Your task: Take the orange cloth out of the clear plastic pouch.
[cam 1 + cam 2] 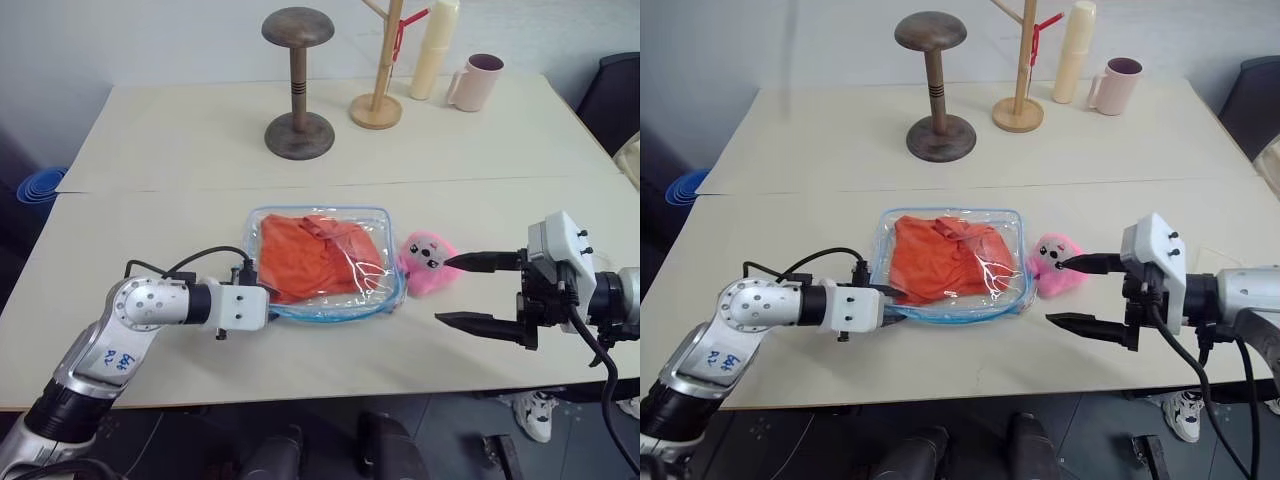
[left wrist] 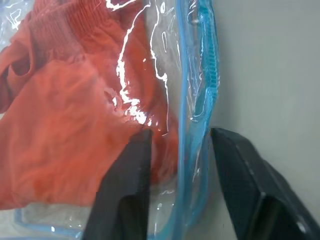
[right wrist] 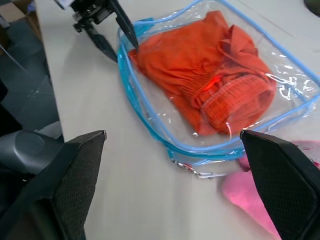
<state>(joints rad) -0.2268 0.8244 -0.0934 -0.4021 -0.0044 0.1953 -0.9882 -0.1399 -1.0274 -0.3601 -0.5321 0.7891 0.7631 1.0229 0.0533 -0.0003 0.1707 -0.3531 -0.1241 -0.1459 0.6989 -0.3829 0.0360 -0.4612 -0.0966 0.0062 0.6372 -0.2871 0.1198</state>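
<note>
I had the left gripper [image 2: 177, 150] part-spread astride the blue rim of the clear plastic pouch [image 1: 372, 222], pinching nothing; the orange cloth [image 1: 310, 257] lay inside. The right gripper [image 1: 468, 291] hung wide open beside it. Next, I judged, close on the rim.

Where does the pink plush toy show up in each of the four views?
Left eye view: pink plush toy, right of the clear plastic pouch, by the right gripper.
Right eye view: same spot, beside the pouch's right edge.
Left wrist view: not in it.
Right wrist view: a pink patch at the lower right, past the pouch's corner.
Shared landmark: the pouch's blue trim.
</note>
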